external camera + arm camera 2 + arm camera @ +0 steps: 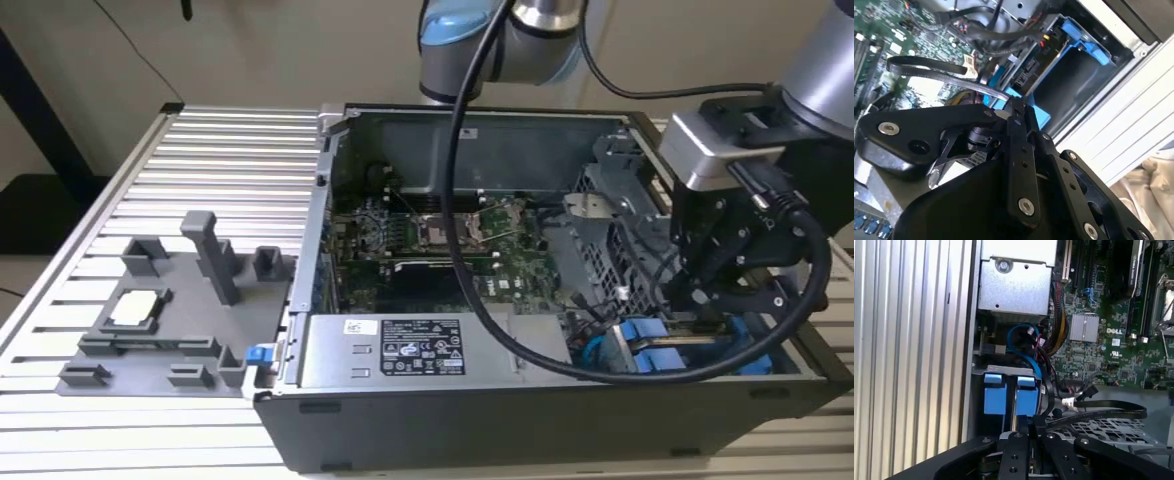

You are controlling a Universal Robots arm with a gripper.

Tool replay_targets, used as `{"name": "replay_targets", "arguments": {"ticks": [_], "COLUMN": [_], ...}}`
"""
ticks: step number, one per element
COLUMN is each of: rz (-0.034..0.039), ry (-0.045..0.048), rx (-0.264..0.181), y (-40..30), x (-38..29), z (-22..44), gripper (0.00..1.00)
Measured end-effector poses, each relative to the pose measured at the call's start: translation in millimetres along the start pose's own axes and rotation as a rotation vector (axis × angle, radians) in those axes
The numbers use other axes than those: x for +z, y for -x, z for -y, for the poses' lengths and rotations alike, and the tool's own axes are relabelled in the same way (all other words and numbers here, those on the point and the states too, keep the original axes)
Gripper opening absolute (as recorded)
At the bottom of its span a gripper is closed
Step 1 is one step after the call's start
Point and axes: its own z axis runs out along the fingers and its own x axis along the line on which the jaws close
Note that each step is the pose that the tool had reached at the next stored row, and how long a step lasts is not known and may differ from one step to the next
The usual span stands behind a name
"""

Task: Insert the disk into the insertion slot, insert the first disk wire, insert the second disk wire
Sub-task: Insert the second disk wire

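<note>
Exterior view: claw [714, 300] is down in the computer case [400, 420], at its front corner on the view's right, over the blue slot [667, 350]. Claw is nearly shut.

Second wrist view: slot [1079, 45] sits by the case wall.

First wrist view: blue tabs [1004, 395] just past the claw, near the green board [1104, 340].

– Where did the exterior view sit?
– High and well back, it looked down into the open grey computer case [400, 400] on the ribbed aluminium table [200, 160].
– And the wrist views?
– Both hung close above that case, sharing the bright blue plastic drive-bay rails [1004, 395] [1079, 37].
</note>
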Motion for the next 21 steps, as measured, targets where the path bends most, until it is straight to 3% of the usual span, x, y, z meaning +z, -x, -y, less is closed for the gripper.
{"name": "replay_targets", "arguments": {"ticks": [1, 2, 3, 4, 8, 17, 18, 21], "rz": [0.0188, 0.0316, 0.0389, 0.0398, 0.0437, 0.0517, 0.0521, 0.0547], "ry": [-0.0016, -0.0027, -0.0025, 0.0054, 0.0534, 0.1501, 0.1546, 0.1518], "rx": [0.000, 0.001, 0.001, 0.001, 0.005, 0.013, 0.013, 0.051], "y": [-0.1, -0.3, -0.5, -0.8, -1.9, -4.3, -4.4, -4.5], "x": [0.3, 0.6, 0.8, 0.9, 0.9, 1.3, 1.3, 2.6], "z": [0.4, 0.8, 1.9, 4.4, 17.1, 45.8, 46.8, 46.8], "gripper": [0.16, 0.16, 0.16, 0.16, 0.16, 0.16, 0.16, 0.16]}}
